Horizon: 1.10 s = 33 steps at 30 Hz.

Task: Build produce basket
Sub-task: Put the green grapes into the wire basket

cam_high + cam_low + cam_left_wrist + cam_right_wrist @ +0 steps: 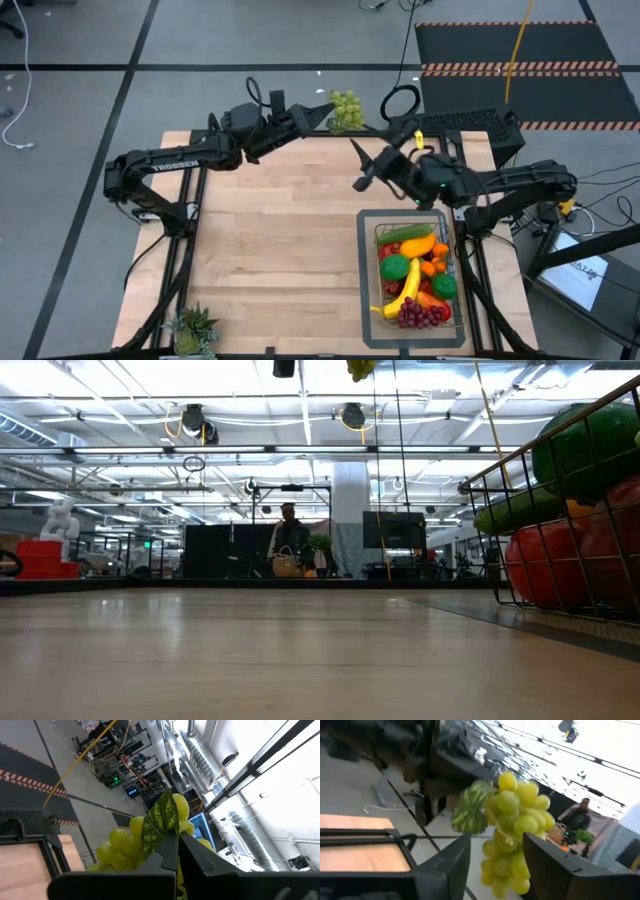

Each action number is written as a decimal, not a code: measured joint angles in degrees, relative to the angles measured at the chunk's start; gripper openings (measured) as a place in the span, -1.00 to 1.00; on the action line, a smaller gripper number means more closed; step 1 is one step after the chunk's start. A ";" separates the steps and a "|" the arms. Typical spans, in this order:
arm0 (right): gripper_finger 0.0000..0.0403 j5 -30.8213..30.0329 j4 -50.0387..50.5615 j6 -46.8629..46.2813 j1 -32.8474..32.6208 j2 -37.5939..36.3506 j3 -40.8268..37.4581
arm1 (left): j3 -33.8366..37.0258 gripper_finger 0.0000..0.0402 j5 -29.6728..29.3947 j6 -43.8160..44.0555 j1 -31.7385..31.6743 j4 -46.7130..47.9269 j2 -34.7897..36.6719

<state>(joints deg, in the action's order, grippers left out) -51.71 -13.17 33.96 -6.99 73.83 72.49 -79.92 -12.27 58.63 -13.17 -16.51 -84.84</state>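
Observation:
My left gripper is raised over the table's far edge, shut on a bunch of green grapes with a mottled green leaf; the bunch's bottom just shows in the low view. My right gripper is open nearer the table's middle and points up toward the grapes. They show beyond its two spread fingers, and it stands apart from them. The dark wire-mesh basket sits on a flat grey tray at the near right, holding a banana, red grapes, a cucumber, oranges and other green and red produce. My left gripper pinches the grape bunch between its two fingers at the leafy top, right by the leaf. The fingers come roughly level from the table's left. The bunch is lifted clear, high above the table, with the grapes beyond and beside the fingertips.
A spiky green potted plant stands at the near left corner. Bare wooden tabletop spreads between the arms and the basket. A person stands far off in the room behind the table.

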 joint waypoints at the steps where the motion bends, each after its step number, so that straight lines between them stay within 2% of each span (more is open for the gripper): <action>1: -0.16 -0.80 -0.14 -0.20 0.13 0.46 0.00 | 0.00 -0.98 0.00 -0.01 -0.04 -0.01 0.00; 5: -0.31 -1.09 -1.10 -2.23 0.66 1.56 0.00 | 0.00 -0.98 0.25 -0.02 -0.02 0.00 0.00; 10: -0.44 -6.95 -2.80 -0.98 1.29 2.02 0.07 | 0.00 -0.98 0.78 -0.02 0.02 0.00 -0.01; 17: -0.51 -6.52 -2.84 0.37 2.59 2.01 0.07 | 0.00 -0.98 0.81 0.04 0.02 0.02 0.00; 24: -0.59 -2.19 -2.86 0.21 2.96 2.01 0.07 | 0.00 -0.98 0.83 0.14 0.02 1.00 0.00; 33: -0.71 -2.01 -2.84 -1.95 2.96 2.01 0.04 | 0.00 -0.98 1.27 0.19 -0.39 1.77 -0.02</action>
<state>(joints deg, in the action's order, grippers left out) -53.71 -16.01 32.01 -4.03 75.83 72.53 -79.92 -11.00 58.82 -13.56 -14.74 -84.86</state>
